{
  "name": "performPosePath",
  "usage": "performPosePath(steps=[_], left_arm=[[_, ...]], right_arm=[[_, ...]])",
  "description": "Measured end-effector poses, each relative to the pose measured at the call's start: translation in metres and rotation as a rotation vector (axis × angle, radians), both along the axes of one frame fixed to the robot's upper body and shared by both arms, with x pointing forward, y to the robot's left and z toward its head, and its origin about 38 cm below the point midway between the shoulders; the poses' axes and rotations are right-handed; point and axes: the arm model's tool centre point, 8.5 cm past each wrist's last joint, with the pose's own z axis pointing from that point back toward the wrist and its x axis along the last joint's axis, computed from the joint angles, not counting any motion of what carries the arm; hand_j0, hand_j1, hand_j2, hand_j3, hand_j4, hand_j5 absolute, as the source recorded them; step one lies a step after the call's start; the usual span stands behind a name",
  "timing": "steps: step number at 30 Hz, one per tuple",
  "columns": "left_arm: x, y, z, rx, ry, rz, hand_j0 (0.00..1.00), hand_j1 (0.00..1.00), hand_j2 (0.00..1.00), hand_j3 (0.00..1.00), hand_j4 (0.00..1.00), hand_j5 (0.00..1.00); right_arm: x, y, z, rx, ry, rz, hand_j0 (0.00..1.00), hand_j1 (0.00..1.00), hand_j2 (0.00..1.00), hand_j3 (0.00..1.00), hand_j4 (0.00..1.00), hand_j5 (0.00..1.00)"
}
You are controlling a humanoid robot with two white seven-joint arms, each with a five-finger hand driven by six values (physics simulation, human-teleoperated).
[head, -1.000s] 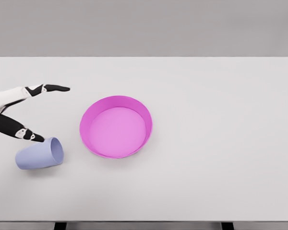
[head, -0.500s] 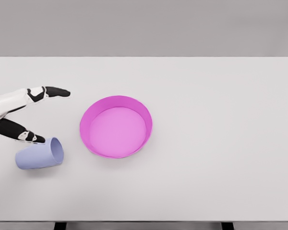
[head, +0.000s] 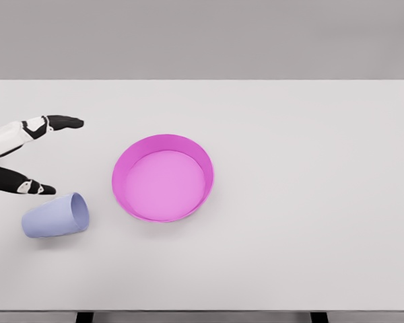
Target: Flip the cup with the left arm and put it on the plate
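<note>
A pale blue cup (head: 55, 216) lies on its side on the white table, its open mouth facing right toward the plate. The magenta plate (head: 163, 177), round with a raised rim, sits right of the cup near the table's middle. My left hand (head: 59, 156) comes in from the left edge, just above and behind the cup. Its fingers are spread wide: the upper fingertip (head: 73, 122) points right and the lower fingertip (head: 46, 190) hovers close above the cup's top edge, apart from it. The hand holds nothing. The right arm is out of view.
The white table (head: 310, 202) stretches wide to the right of the plate, with its front edge near the bottom of the view. A grey wall stands behind.
My left hand has drawn back leftward and slightly up. The lower fingertip, which was at the cup's rim, now sits off it. Cup and plate have not moved.
</note>
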Motion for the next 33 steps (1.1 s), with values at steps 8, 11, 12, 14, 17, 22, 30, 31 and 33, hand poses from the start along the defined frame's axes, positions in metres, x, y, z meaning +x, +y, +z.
performPosePath(steps=[8,11,12,14,17,22,30,31,33], left_arm=[[-0.006,0.005,-0.009,-0.025,-0.008,0.039,1.00,1.00,1.00,1.00,1.00,1.00],[-0.008,0.003,-0.019,-0.021,0.004,0.039,1.00,1.00,1.00,1.00,1.00,1.00],[-0.010,0.002,-0.023,-0.019,0.015,0.038,1.00,1.00,1.00,1.00,1.00,1.00],[-0.013,0.002,-0.029,-0.017,0.029,0.036,1.00,1.00,1.00,1.00,1.00,1.00],[-0.017,0.002,-0.037,-0.005,0.058,0.030,1.00,1.00,1.00,1.00,1.00,1.00],[-0.025,0.002,-0.049,0.038,0.116,-0.002,1.00,1.00,1.00,1.00,1.00,1.00],[-0.032,0.003,-0.059,0.046,0.155,-0.006,1.00,1.00,1.00,1.00,1.00,1.00],[-0.033,0.003,-0.060,0.046,0.160,-0.006,1.00,1.00,1.00,1.00,1.00,1.00],[-0.034,0.003,-0.062,0.044,0.167,-0.004,1.00,1.00,1.00,1.00,1.00,1.00]], right_arm=[[0.000,0.000,0.000,0.000,0.000,0.000,1.00,1.00,1.00,1.00,1.00,1.00],[0.000,0.000,0.000,0.000,0.000,0.000,1.00,1.00,1.00,1.00,1.00,1.00],[0.000,0.000,0.000,0.000,0.000,0.000,1.00,1.00,1.00,1.00,1.00,1.00],[0.000,0.000,0.000,0.000,0.000,0.000,1.00,1.00,1.00,1.00,1.00,1.00],[0.000,0.000,0.000,0.000,0.000,0.000,1.00,1.00,1.00,1.00,1.00,1.00],[0.000,0.000,0.000,0.000,0.000,0.000,1.00,1.00,1.00,1.00,1.00,1.00],[0.000,0.000,0.000,0.000,0.000,0.000,1.00,1.00,1.00,1.00,1.00,1.00],[0.000,0.000,0.000,0.000,0.000,0.000,1.00,1.00,1.00,1.00,1.00,1.00],[0.000,0.000,0.000,0.000,0.000,0.000,1.00,1.00,1.00,1.00,1.00,1.00]])
